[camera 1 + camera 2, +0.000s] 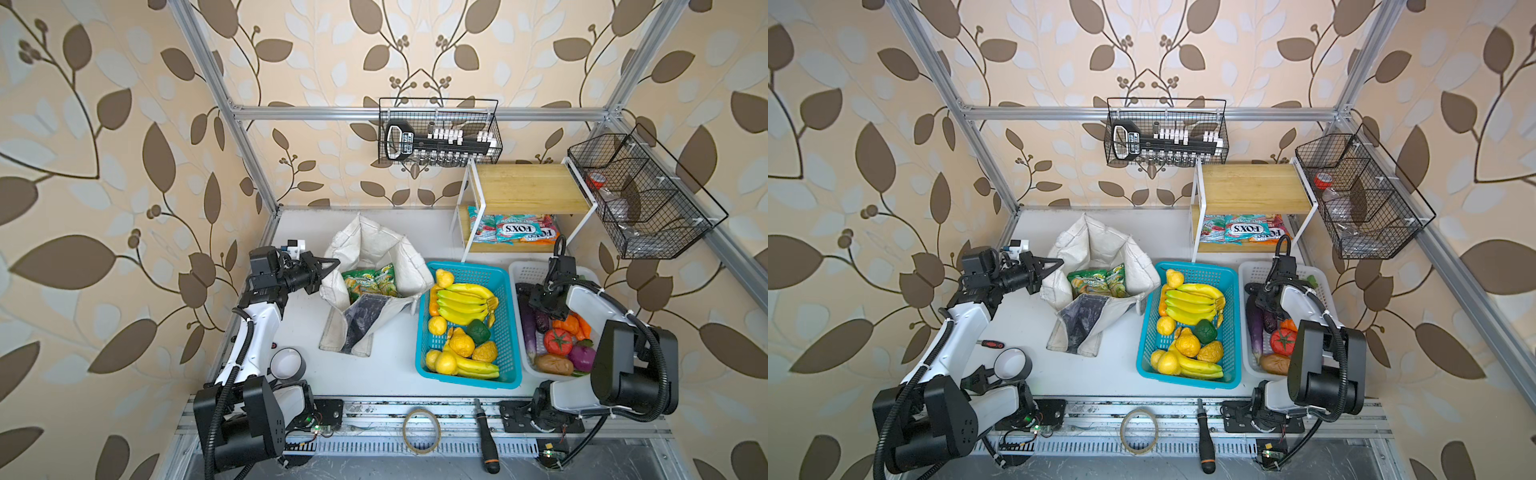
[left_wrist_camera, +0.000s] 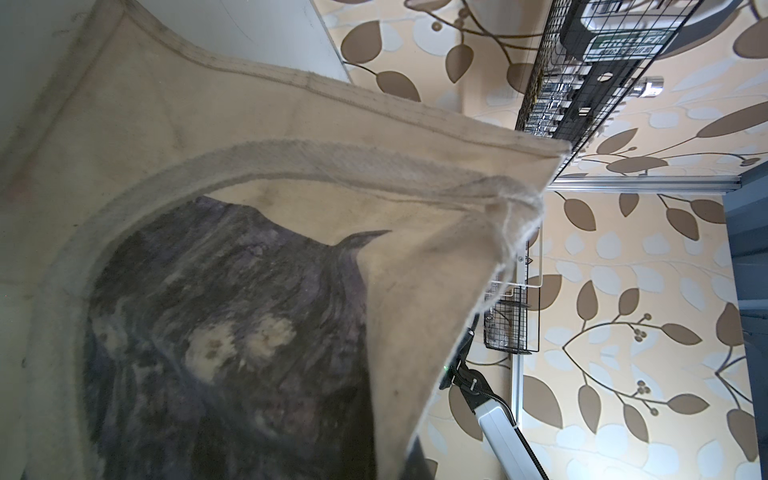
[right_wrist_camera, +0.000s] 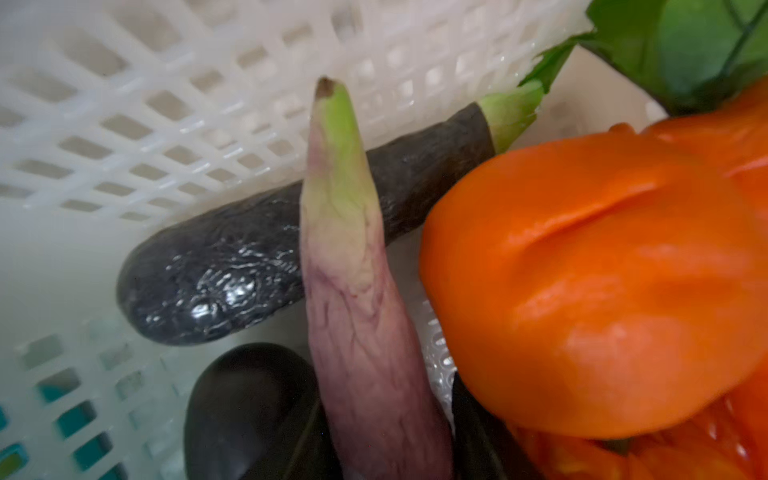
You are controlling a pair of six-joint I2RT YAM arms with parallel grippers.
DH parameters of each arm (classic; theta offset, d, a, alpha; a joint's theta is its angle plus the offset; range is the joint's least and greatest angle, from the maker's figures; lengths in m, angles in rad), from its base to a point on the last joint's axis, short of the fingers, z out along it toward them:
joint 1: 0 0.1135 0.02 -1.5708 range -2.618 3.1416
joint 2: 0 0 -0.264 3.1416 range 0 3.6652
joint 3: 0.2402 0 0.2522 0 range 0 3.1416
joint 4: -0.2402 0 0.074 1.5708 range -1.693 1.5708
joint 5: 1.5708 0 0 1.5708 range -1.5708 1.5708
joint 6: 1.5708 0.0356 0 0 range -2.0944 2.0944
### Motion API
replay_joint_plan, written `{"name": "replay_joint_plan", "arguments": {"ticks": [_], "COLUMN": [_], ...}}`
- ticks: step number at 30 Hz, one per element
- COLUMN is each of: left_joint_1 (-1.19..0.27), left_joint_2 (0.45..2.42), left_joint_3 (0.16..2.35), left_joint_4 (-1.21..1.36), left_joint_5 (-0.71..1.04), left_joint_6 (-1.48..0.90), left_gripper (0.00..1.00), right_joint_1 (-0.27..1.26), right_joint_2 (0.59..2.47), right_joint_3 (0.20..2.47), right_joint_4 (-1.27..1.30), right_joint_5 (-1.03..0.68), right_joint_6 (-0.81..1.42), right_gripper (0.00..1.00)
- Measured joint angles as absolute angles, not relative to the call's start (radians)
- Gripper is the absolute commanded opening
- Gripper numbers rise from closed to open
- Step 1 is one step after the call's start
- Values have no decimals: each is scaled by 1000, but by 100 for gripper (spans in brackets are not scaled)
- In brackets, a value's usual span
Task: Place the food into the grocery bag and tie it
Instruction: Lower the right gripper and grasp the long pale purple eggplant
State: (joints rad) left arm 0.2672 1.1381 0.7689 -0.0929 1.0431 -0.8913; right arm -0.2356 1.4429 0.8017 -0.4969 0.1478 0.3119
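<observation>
At the desk's near left corner a grey tape roll (image 1: 286, 363) is standing beside your left arm. Along the right edge the white basket (image 1: 528, 272) is holding the vegetables, and your right gripper (image 3: 374, 424) is reaching down into it. In the right wrist view its dark fingers (image 3: 249, 407) are pressing both sides of a pale purple eggplant (image 3: 353, 266), pinching it. A dark eggplant (image 3: 257, 257) is crossing behind that one, lying against the basket's lattice wall, and an orange vegetable (image 3: 582, 270) is crowding in beside both. Just beside the white basket, toward the middle, the blue basket (image 1: 469, 266) is carrying bananas (image 1: 463, 303). An orange fruit (image 1: 434, 307) is showing partly at its left wall. Farther back, the grocery bag (image 1: 374, 245) is standing open in the desk's middle, its dark front panel sagging toward the near edge, with the two green-and-yellow snack packets (image 1: 370, 282) lying inside. Your left gripper (image 1: 334, 262) is resting at the bag's left rim with its jaws pressed together; whether fabric is caught between them, you cannot tell. At the far right corner the FOX'S packets (image 1: 519, 230) are lying under the wooden shelf (image 1: 523, 187).
</observation>
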Motion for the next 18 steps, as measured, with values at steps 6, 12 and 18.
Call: {"name": "replay_joint_plan", "arguments": {"ticks": [6, 12, 18], "left_joint_1": [267, 267, 267], "left_joint_2": [1138, 1138, 1139], "left_joint_3": [769, 769, 769], "left_joint_4": [-93, -93, -92], "left_joint_5": [1043, 1043, 1044], "left_joint_6": [-891, -891, -892], "left_gripper": [0, 0, 0], "right_joint_1": [-236, -236, -236], "right_joint_2": [1428, 1382, 1341], "right_joint_3": [802, 802, 802], "right_joint_4": [-493, -494, -493], "right_joint_5": [157, 157, 157], "right_joint_6": [298, 298, 298], "right_gripper": [24, 25, 25]}}
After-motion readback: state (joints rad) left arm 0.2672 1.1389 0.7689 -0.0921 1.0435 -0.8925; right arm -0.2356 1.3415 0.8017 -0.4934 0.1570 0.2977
